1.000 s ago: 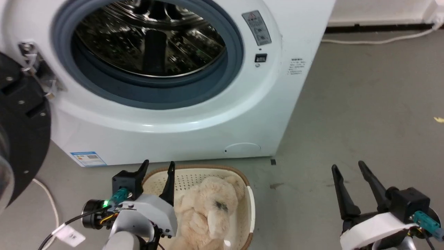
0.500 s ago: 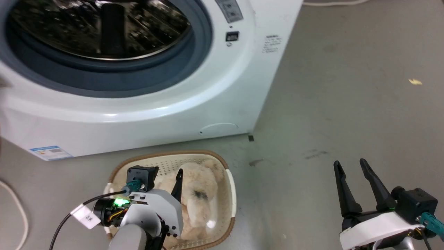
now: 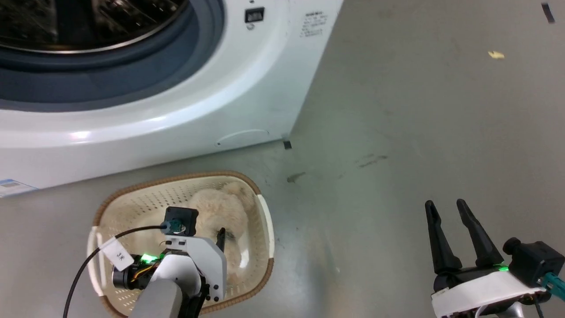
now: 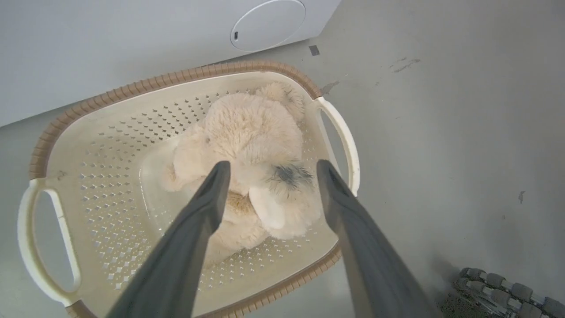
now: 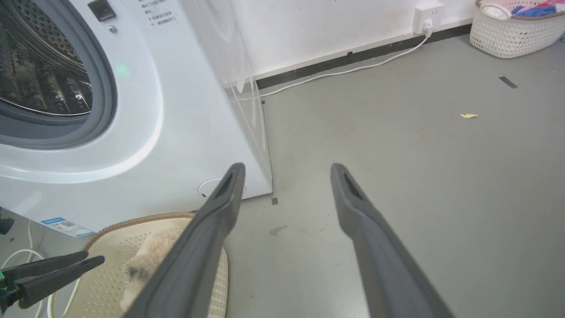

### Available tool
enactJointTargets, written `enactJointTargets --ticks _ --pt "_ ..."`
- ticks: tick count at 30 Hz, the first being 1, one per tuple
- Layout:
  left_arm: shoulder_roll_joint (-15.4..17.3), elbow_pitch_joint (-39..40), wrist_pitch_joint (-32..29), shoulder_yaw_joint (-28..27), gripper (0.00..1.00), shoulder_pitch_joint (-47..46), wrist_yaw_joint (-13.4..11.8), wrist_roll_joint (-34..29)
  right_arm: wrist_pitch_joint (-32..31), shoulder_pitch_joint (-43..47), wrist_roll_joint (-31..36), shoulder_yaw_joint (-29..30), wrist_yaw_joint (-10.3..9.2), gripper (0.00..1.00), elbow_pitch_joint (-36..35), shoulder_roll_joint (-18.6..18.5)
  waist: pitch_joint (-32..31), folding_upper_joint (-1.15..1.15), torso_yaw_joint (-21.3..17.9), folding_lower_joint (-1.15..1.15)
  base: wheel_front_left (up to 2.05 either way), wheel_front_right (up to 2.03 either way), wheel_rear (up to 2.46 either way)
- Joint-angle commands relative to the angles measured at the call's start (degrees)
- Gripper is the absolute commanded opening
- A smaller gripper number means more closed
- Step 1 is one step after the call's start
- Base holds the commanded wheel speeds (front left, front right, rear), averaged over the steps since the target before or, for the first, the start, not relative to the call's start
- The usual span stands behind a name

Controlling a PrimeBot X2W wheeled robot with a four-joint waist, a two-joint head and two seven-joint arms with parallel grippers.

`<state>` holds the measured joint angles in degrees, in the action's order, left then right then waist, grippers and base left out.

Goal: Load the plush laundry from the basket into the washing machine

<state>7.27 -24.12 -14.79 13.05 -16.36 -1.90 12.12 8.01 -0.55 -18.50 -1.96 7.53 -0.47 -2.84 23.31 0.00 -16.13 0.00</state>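
A wall socket (image 5: 427, 17) sits low on the white wall (image 5: 331, 26), just above the black skirting strip (image 5: 353, 56). A white cable (image 5: 353, 70) trails left from the socket along the grey floor (image 5: 419, 154). Right of the socket stands a white woven hamper (image 5: 507, 39) holding coloured clothes (image 5: 536, 9). Out on the floor from the socket lie a black tape strip (image 5: 508, 82) and, further out, a yellow scrap (image 5: 468, 115).

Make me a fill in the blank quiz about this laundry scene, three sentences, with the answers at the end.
1. The plush laundry lies inside the ____.
2. The left gripper, poised over the plush laundry, has its jaws ____.
3. The right gripper hovers over the bare grey ____, holding nothing.
Missing words: basket; open; floor.
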Motion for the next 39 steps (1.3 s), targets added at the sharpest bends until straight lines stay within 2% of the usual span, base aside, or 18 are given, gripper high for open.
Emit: enactJointTargets --ticks 1,11,26,39 --pt "0.5 -0.6 -0.9 0.7 1.0 -1.2 -0.4 0.5 0.6 -0.2 -1.0 0.1 -0.02 1.0 -0.3 0.0 1.5 0.0 -1.0 0.0 0.0 0.0 0.0" --pt "2.3 -0.8 -5.9 2.8 1.0 -2.5 -2.2 2.5 1.8 1.2 -4.1 -0.2 -0.02 1.0 -1.2 0.0 6.3 0.0 -3.0 0.0 0.09 0.09 0.09" --pt "6.0 -0.4 -9.8 4.0 1.0 -3.4 -5.6 6.0 3.6 3.1 -7.8 -1.9 -0.03 1.0 -3.7 0.0 13.4 0.0 -5.9 0.0 0.1 0.1 0.1" --pt "11.6 -1.3 -6.4 3.9 1.0 -6.2 -10.4 6.9 5.3 4.2 -11.5 -3.5 -0.04 1.0 -5.7 0.0 20.5 0.0 -8.4 0.0 0.03 0.03 0.03"
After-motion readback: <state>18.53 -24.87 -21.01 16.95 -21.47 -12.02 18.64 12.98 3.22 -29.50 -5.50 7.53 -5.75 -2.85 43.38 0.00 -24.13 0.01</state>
